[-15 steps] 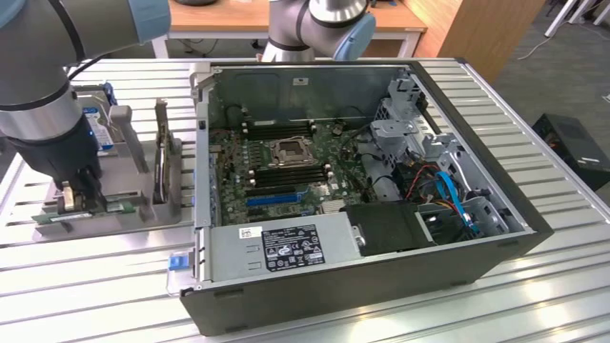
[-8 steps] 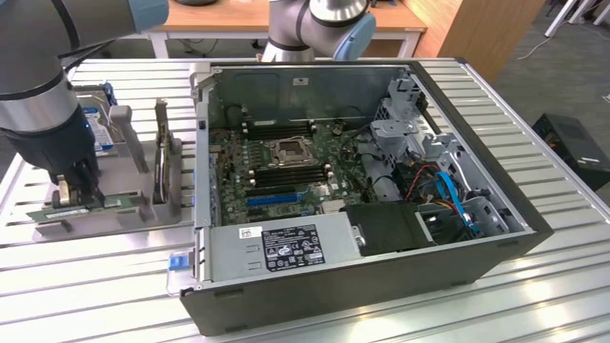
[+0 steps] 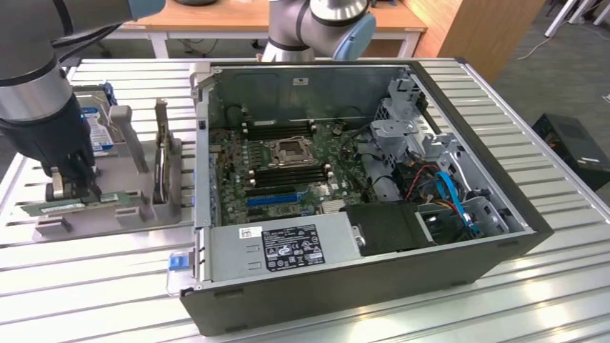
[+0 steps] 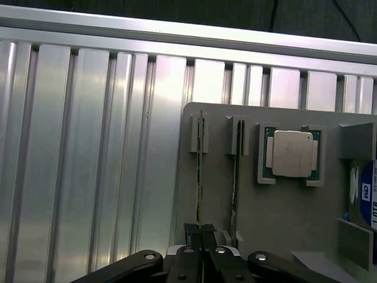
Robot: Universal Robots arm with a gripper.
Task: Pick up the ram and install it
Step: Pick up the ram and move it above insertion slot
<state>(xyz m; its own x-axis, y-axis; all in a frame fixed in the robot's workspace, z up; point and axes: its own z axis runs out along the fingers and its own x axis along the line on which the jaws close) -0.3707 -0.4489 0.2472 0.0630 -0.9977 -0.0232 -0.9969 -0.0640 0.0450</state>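
The ram [image 3: 67, 207] is a thin green stick held on edge above a slot of the grey holder [image 3: 133, 214] at the exterior view's left. In the wrist view the ram [image 4: 200, 177] runs edge-on away from the fingertips. My gripper [image 3: 76, 191] reaches straight down onto it, and the gripper [image 4: 200, 236] has its two black fingers pressed together on the stick's middle. The stick has been lifted out of its slot. The open computer case [image 3: 476, 264] with the motherboard [image 3: 286, 171] lies to the exterior view's right of the holder.
A second thin stick [image 4: 235, 177] stands in the neighbouring slot. A square silver processor [image 4: 293, 153] and a hard drive [image 4: 368, 200] also rest on the holder. A graphics card [image 3: 167, 161] stands upright between holder and case. Everything sits on a ribbed aluminium table [image 3: 86, 286].
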